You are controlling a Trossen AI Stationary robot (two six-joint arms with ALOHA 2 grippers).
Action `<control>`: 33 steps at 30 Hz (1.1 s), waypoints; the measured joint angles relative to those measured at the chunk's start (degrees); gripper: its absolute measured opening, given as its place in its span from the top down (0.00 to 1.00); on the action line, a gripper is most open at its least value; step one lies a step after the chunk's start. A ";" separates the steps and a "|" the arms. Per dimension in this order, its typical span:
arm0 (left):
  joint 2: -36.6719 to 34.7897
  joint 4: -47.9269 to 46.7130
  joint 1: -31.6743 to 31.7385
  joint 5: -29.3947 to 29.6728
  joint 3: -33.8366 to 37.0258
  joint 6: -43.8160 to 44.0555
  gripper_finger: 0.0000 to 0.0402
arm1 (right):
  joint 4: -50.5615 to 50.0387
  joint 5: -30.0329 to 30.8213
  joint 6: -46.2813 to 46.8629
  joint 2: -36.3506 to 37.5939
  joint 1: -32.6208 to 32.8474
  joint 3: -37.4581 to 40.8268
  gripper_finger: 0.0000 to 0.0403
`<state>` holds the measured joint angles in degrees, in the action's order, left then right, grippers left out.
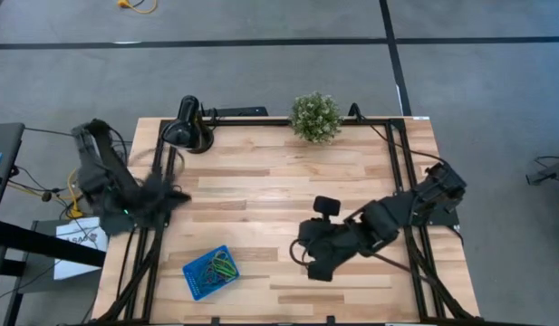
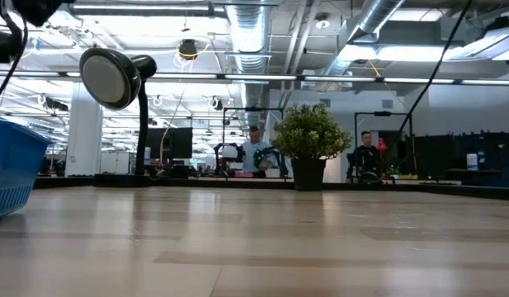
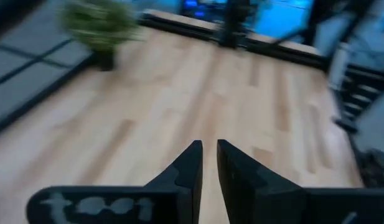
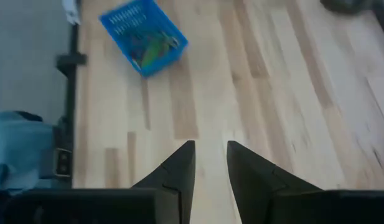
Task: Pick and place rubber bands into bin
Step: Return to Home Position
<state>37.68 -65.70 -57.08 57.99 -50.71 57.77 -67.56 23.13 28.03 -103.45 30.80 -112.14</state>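
Rubber bands (image 1: 219,267) inside bin (image 1: 196,283), individual loops indistinct

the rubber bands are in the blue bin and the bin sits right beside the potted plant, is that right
Not quite. The rubber bands do lie in the blue bin, but the bin is not beside the potted plant: it sits well apart from it, near the opposite edge of the table. The high view shows this.
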 joint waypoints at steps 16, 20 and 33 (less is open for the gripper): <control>1.99 66.13 16.02 -19.49 27.96 -32.53 0.91 | 10.74 4.44 -6.08 4.41 7.84 -0.09 0.78; 3.42 78.24 22.56 -28.05 29.36 -41.97 0.91 | 11.76 6.20 -6.74 3.92 8.34 -0.07 0.78; -17.21 60.48 33.27 -27.55 28.84 -42.48 0.91 | 8.37 4.80 -8.22 10.69 6.60 0.02 0.78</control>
<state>20.46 -5.22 -23.81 30.44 -21.87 15.29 -59.19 27.93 19.82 -92.76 37.40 -112.12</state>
